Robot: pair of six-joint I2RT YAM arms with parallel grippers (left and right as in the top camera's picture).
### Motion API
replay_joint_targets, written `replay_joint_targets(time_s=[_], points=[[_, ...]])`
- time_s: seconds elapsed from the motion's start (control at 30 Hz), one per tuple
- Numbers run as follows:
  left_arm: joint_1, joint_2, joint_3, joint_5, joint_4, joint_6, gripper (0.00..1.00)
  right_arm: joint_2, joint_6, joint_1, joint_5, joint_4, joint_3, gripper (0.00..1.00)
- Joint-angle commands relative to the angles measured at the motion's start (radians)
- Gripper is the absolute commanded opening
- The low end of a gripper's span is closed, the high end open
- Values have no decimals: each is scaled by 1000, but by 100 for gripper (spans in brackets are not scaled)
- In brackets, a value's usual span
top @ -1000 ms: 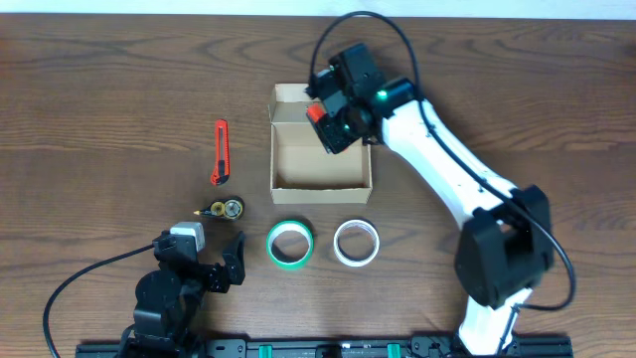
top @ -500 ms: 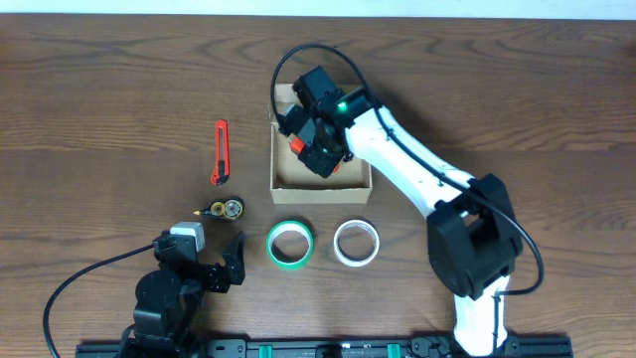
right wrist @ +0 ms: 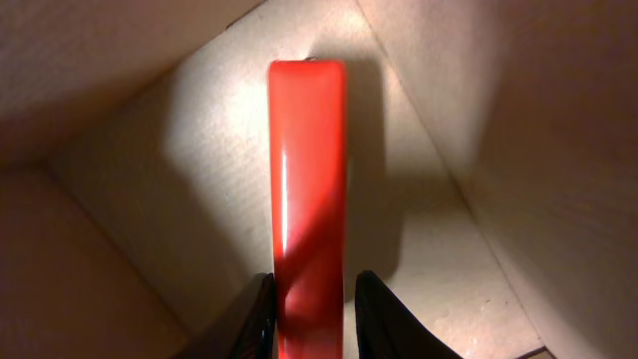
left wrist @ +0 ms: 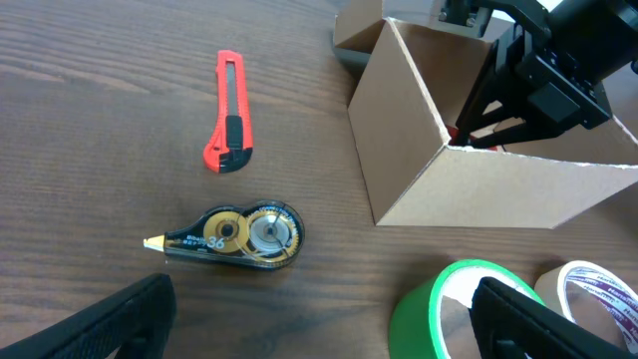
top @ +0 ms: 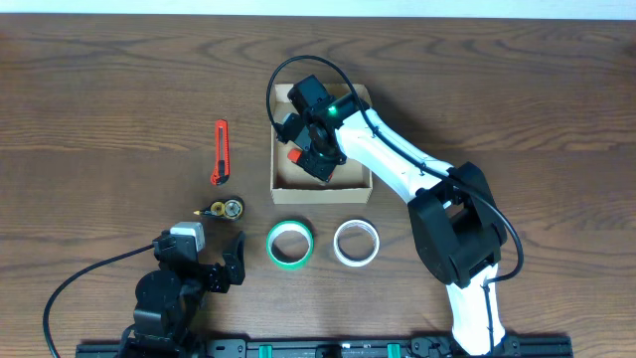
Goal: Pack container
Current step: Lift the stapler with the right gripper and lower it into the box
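The container (top: 322,186) is an open tan cardboard box at the table's middle, with its flap lid folded back at the far side. My right gripper (top: 304,155) reaches down inside it, part open around a red bar-shaped object (right wrist: 307,170) whose far end is close to the box floor (right wrist: 439,249). The fingers (right wrist: 312,314) flank the object's near end. The box (left wrist: 478,189) and the right gripper (left wrist: 508,95) also show in the left wrist view. My left gripper (top: 214,264) is open and empty near the front edge, its fingers (left wrist: 319,319) spread wide over bare wood.
A red box cutter (top: 220,152) lies left of the box. A correction tape dispenser (top: 225,209) lies in front of the cutter. A green tape roll (top: 289,243) and a white tape roll (top: 356,243) lie in front of the box.
My right gripper has moved left from the box's far right corner and down into the box, with the red object in it. The left arm has not moved.
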Motion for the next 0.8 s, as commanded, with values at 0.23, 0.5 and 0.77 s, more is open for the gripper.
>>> replay_joint_targets(time_s=[0.23,0.5,0.77], points=[[-3,-6,-14,-3,2,6,95,-14,-8,7,5,2,26,25],[-3,-6,-14,-3,2,6,95,-177,21,7,-21,-13,26,34],[-3,-6,-14,-3,2,6,95,-397,230,-16,7,-101,26,93]])
